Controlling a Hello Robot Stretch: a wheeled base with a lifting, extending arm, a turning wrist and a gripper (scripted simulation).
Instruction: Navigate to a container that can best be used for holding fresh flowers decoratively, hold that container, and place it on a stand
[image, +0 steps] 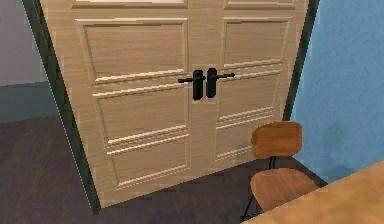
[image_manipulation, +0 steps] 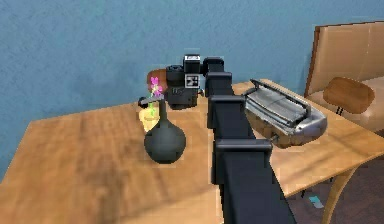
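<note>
Wooden table (image_manipulation: 70, 160): dark vase (image_manipulation: 165, 141) stands just below pincer (image_manipulation: 158, 97).

It looked like a room in a home, a dining corner. A light wooden table (image_manipulation: 70, 160) carried a dark round-bellied vase (image_manipulation: 166, 142) and a silver ribbed metal appliance (image_manipulation: 285, 113). Behind the table rose a plain blue wall (image_manipulation: 80, 50). Beside the table stood a brown wooden chair with a rounded seat (image: 280, 165), and beyond the table a pale panelled wooden double door (image: 150, 90) with black lever handles (image: 205, 82).
</note>
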